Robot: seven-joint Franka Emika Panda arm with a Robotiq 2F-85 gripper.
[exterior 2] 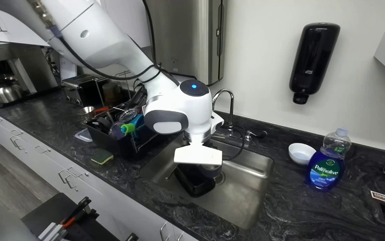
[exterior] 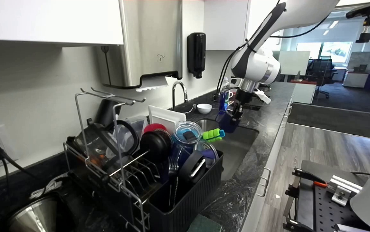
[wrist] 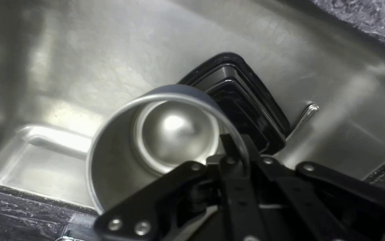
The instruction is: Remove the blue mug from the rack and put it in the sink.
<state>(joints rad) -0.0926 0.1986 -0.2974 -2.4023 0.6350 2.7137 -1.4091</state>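
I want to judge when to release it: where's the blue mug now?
In the wrist view, the blue mug hangs in the gripper slightly left of centre, over the sink, partly hiding the black container to its right.

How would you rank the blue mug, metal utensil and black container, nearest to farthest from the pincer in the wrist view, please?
1. Blue mug, rim gripped.
2. Black container, in the sink.
3. Metal utensil, right of the container.

Smooth metal-lined mug (wrist: pixel 170 140), satiny metal sink (wrist: pixel 95 57), glossy plastic container (wrist: pixel 241 107).
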